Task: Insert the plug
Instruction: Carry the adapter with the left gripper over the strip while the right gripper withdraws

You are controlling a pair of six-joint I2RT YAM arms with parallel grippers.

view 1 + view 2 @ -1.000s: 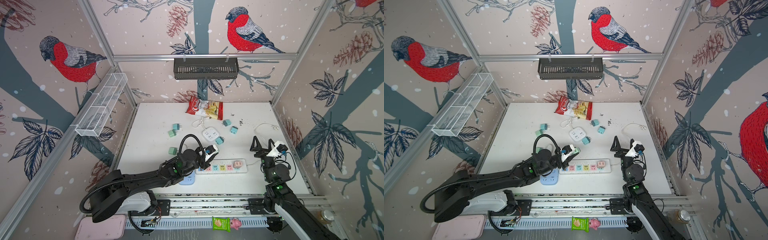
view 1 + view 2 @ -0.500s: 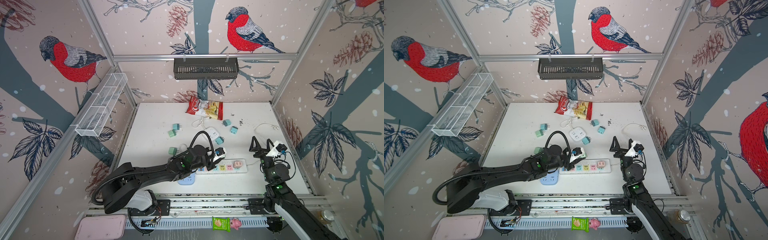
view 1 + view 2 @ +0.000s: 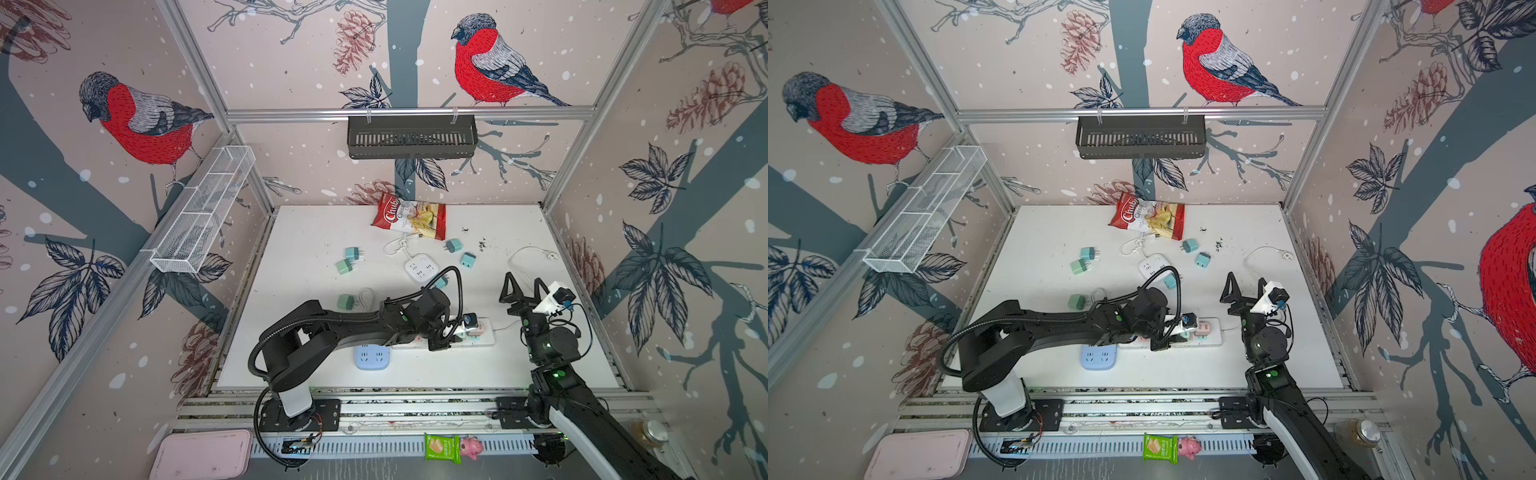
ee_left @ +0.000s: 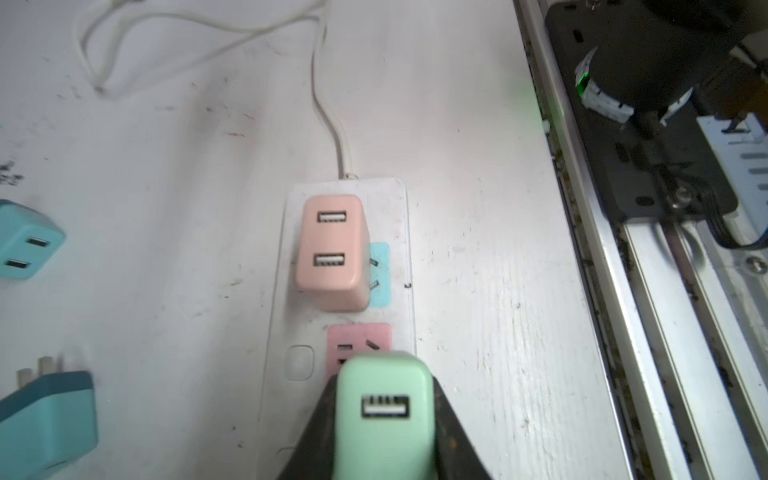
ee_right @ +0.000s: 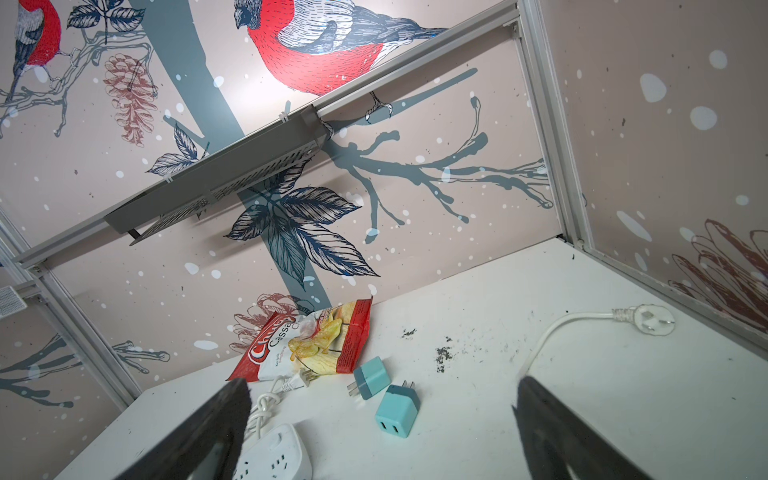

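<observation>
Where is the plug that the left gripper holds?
In the left wrist view, the green plug is at the power strip's pink socket, beside the pink plug.

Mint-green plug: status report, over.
Left end effector shut on mint-green square USB charger plug. Plug at pink socket of white power strip, prongs hidden. Right end effector open, empty, raised. Pink two-port charger in next socket, not blocking.

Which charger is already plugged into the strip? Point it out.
The pink charger, seated in the power strip. The mint charger is held over it by the left gripper; the blue chargers lie loose on the table.
</observation>
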